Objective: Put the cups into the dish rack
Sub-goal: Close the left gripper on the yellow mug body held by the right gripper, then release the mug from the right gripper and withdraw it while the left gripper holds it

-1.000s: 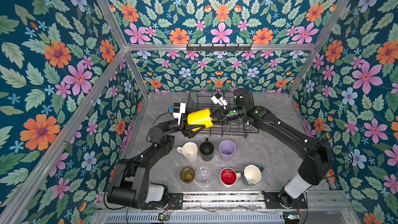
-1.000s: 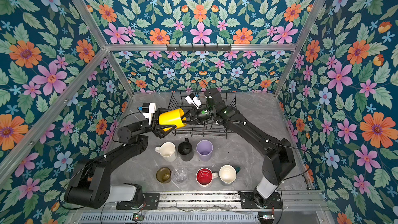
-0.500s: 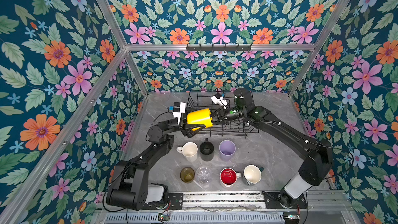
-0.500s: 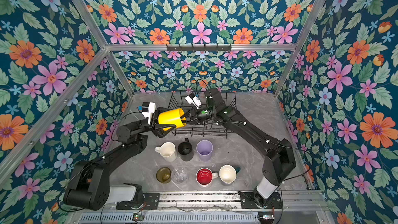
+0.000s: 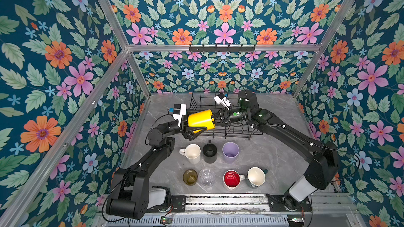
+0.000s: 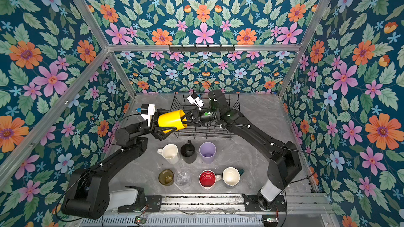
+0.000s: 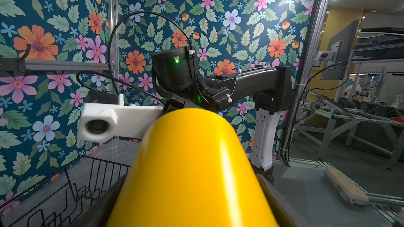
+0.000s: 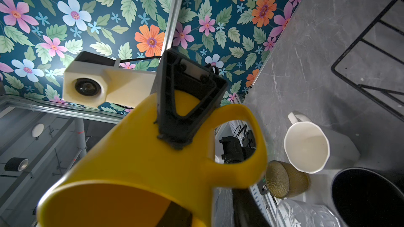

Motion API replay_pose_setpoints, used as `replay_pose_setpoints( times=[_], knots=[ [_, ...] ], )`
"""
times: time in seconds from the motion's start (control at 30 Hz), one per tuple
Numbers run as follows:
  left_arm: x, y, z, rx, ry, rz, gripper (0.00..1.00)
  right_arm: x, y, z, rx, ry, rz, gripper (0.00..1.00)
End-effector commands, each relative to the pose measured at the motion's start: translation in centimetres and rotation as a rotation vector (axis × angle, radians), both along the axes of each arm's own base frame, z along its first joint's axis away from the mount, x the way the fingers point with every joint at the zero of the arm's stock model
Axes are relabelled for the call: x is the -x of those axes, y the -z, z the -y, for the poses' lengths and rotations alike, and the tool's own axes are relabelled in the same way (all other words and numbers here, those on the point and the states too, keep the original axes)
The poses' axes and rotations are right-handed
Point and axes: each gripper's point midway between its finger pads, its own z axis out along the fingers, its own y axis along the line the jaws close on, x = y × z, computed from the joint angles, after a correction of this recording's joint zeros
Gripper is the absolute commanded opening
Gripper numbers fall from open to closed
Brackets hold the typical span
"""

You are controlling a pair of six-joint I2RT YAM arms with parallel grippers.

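A yellow mug (image 5: 200, 119) (image 6: 171, 117) hangs on its side over the left end of the black wire dish rack (image 5: 240, 131) (image 6: 218, 135), mouth toward the right arm. My left gripper (image 5: 196, 125) (image 7: 190, 204) is shut across its body, a finger on each side. My right gripper (image 5: 215, 120) (image 8: 209, 212) sits at the mug's mouth beside the handle. One of its fingers is inside the rim and one outside, with a gap showing between the wall and the outer finger. In the right wrist view the yellow mug (image 8: 142, 160) fills the foreground.
On the grey table in front of the rack stand a cream mug (image 5: 192, 152), a black mug (image 5: 209, 152) and a lilac tumbler (image 5: 230, 151). Nearer the front edge are an olive glass (image 5: 189, 176), a clear glass (image 5: 206, 176), a red-inside mug (image 5: 231, 179) and a cream-inside mug with a teal handle (image 5: 255, 176). A black hook rail (image 5: 222, 48) hangs on the back wall.
The right gripper's fingers have parted at the mug's rim. Both arms and the mug stay where they were.
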Motion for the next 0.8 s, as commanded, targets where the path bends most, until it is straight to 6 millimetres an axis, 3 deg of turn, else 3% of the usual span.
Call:
replay_pose_setpoints(
  times=[0.0,0.17,0.33,0.43,0.6,0.77],
  knots=[
    [-0.4,-1.2,-0.3,0.023,-0.053,0.060,0.00,-0.1,-1.2,0.1,-0.036,0.010,0.054,0.38],
    [-1.0,-1.3,-0.4,0.021,-0.097,0.064,0.00,-0.2,-0.8,0.3,-0.027,0.026,0.048,0.50],
    [-2.0,-1.6,-0.5,0.012,-0.152,0.061,0.00,-1.8,0.2,2.1,-0.010,0.139,0.036,0.57],
    [-3.6,-1.4,-0.6,-0.017,-0.227,0.030,0.00,-3.3,0.7,4.4,-0.021,0.244,0.023,0.63],
    [-6.9,-0.7,-1.0,-0.071,-0.368,-0.040,0.00,-5.7,2.2,10.0,0.009,0.461,0.026,0.68],
    [-10.5,0.0,-1.3,-0.133,-0.468,-0.147,0.00,-6.2,3.3,15.0,0.127,0.653,0.104,0.75]
  ],
)
